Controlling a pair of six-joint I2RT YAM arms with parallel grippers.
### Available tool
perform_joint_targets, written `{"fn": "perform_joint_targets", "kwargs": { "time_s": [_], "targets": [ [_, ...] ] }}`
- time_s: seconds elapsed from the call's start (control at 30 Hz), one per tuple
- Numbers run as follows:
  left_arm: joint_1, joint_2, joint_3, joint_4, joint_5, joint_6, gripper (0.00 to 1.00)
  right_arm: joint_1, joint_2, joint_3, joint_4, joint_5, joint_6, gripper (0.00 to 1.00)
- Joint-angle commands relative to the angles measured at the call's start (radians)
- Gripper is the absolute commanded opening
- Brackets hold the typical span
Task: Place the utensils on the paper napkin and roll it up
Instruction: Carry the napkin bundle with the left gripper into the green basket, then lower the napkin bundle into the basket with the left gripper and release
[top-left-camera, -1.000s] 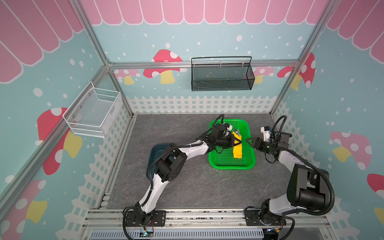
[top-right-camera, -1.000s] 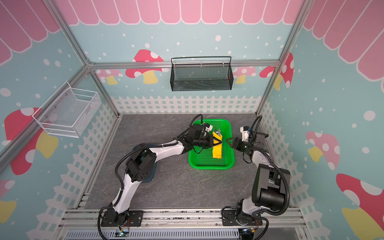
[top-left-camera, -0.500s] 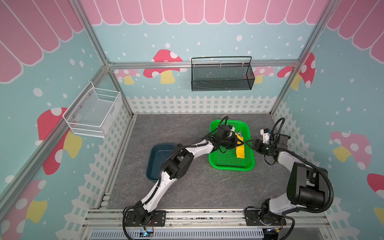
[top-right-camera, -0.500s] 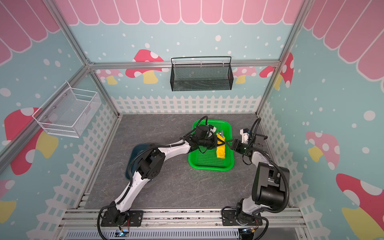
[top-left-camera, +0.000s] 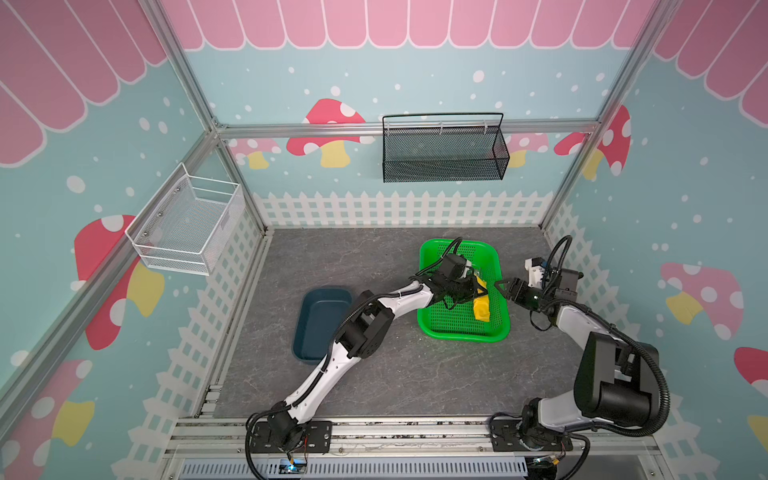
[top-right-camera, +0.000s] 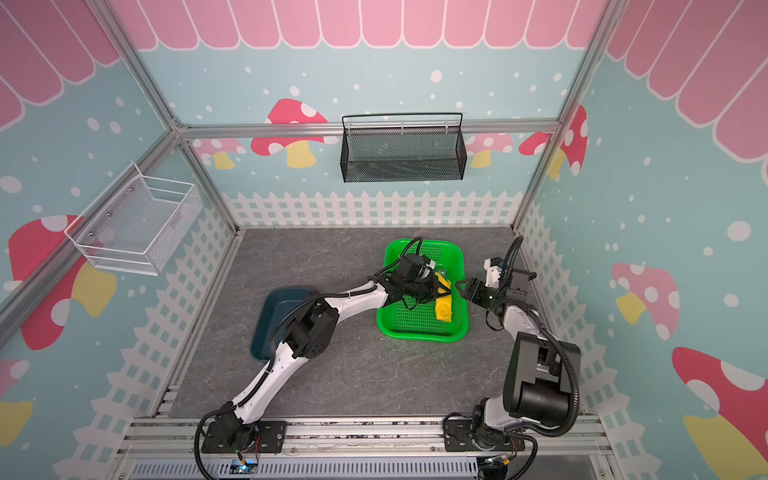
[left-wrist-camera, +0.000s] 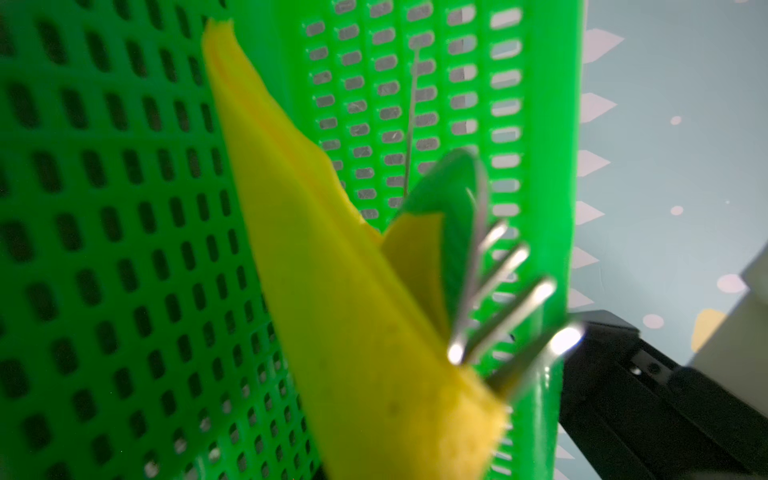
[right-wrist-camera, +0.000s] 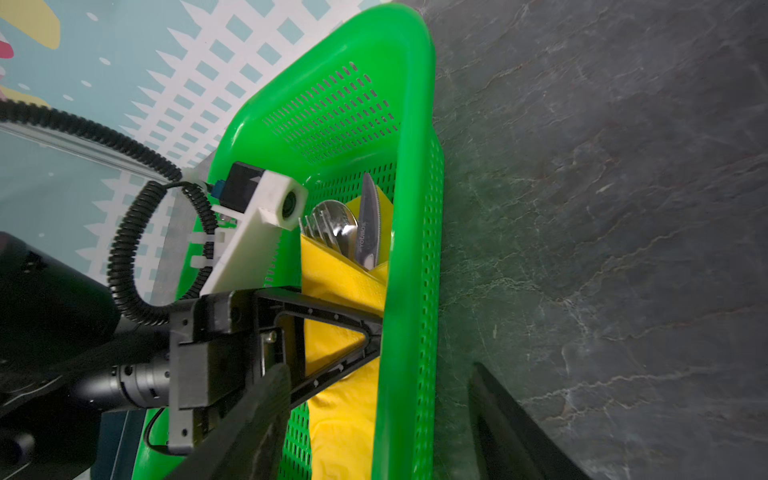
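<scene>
Right of centre in both top views: green basket (top-left-camera: 461, 334) on the grey table. Blue tray (top-left-camera: 316, 328) sits well apart, left of centre.

Napkin (top-left-camera: 481, 305) lies inside the basket by its right wall, already wrapped into a loose yellow bundle. Right wrist view: knife (right-wrist-camera: 369, 224), spoon (right-wrist-camera: 336, 220) and fork (right-wrist-camera: 309, 226) poke out of one open end. Their handles are hidden in the paper.

Left gripper (top-left-camera: 473, 291) reaches in from the left, with its fingers pressed together on the napkin's middle fold. Whether the pinch also bites metal, cannot tell.

Right gripper (top-left-camera: 500, 287) hangs at the basket's right rim, spread and holding nothing. In the right wrist view the rim shows between its two fingers.

Judged stage: wrap mostly made, not tight.

Risks:
- The bundle is open at the end. If it tips that end down, the smooth metal could slide out.
- The pinch is on thin paper alone. A pull or twist may tear it or drag the wrap off the pieces.
- The spread right fingers are close to the rim. Closing or pushing in could catch the light basket and shove it.
- The two grippers are near each other, so a reach across risks a knock.
</scene>
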Motion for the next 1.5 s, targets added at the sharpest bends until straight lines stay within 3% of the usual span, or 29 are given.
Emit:
{"fn": "perform_joint_targets", "kwargs": {
  "time_s": [0.0, 0.83, 1.47],
  "targets": [
    [-0.009, 0.032, 0.067, -0.047, -0.025, 0.014, 0.08, 0.0, -0.036, -0.015, -0.021, 0.02, -0.012, 0.7],
    [-0.02, 0.103, 0.125, -0.183, -0.081, 0.016, 0.18, 0.001, -0.098, -0.018, -0.04, -0.041, -0.011, 0.7],
    [-0.022, 0.078, 0.178, -0.361, -0.168, 0.08, 0.45, 0.0, -0.154, -0.018, -0.042, -0.054, 0.009, 0.7]
  ]
}}
